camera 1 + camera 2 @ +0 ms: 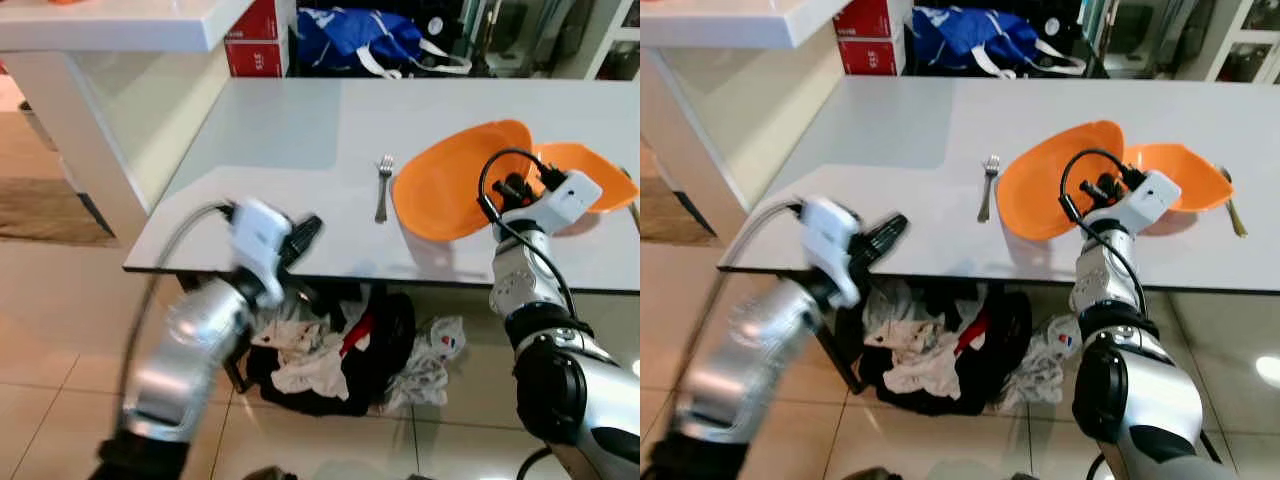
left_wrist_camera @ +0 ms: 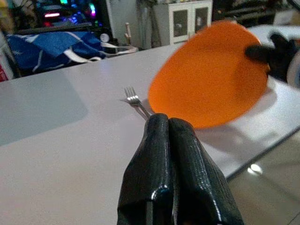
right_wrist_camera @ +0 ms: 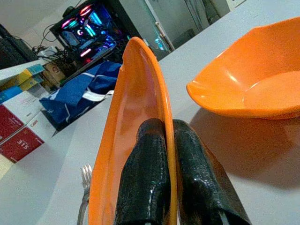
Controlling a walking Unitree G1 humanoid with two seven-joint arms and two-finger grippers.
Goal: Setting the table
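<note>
Two orange dishes on my counter (image 1: 300, 150), one lifted on edge.
My right end effector (image 3: 168, 140) clamps the tilted plate's (image 1: 455, 180) rim, fork (image 1: 384, 188) just left; left end effector (image 2: 168, 136), fingers together, hangs farther off.

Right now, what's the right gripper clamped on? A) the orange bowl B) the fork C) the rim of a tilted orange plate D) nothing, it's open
C: the right gripper pinches the rim of the tilted orange plate, while the fork lies apart on the table.
</note>
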